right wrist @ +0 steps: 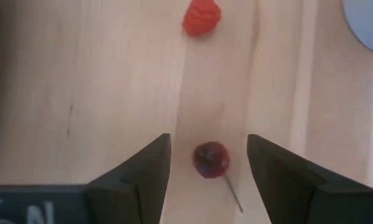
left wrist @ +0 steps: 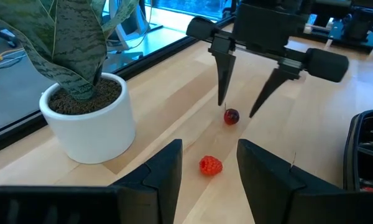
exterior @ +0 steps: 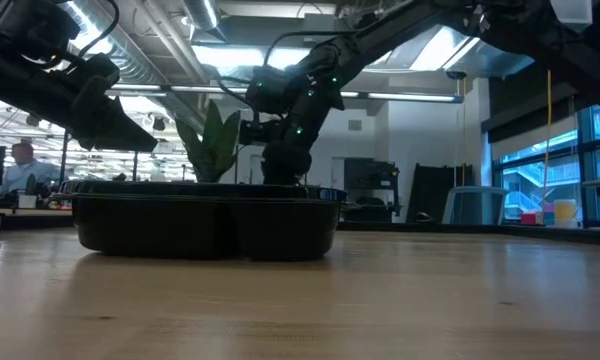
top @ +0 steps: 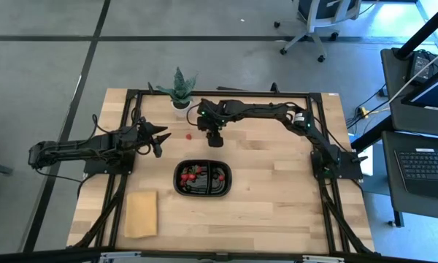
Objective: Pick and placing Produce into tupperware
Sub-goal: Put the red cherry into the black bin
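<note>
The left gripper (top: 159, 139) hovered spread-fingered and empty, aimed at a red raspberry (left wrist: 211, 165) on the table (top: 277, 212). Right of it, the right gripper (top: 214, 139) stood released over a dark cherry (right wrist: 211, 159), fingers straddling it without touching. The tupperware (top: 225, 185), nearer the front, already held red produce (top: 192, 175). The step appeared to be grasping; next, lowering and closing seemed required.

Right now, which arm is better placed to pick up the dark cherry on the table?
The right one. The right gripper is open directly over the cherry, a finger on each side. The left gripper is farther off, facing the raspberry.
</note>
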You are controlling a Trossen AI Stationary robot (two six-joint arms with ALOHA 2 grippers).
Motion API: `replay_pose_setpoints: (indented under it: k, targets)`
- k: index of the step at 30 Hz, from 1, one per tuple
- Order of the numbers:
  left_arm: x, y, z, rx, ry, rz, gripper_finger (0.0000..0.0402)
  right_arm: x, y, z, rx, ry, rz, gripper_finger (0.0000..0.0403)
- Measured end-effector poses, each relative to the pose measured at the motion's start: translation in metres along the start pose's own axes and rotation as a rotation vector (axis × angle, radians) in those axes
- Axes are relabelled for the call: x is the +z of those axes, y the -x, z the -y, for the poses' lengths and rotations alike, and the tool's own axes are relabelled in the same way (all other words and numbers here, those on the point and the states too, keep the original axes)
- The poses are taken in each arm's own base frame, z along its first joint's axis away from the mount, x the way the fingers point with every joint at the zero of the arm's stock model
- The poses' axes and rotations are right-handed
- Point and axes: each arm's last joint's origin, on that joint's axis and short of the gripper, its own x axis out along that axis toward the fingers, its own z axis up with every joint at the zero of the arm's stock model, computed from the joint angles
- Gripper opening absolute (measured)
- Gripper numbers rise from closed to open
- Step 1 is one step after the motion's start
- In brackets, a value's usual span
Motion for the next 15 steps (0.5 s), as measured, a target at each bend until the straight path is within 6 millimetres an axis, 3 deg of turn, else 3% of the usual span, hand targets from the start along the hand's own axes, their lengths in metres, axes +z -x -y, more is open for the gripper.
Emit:
replay_pose_setpoints:
  k: [15]
  targets:
    - [0.0000, 0.0000, 0.0000, 0.000, 0.000, -0.001, 0.0147, -0.0082, -0.0092, 0.0034, -0.011, -0.007, 0.014, 0.0196]
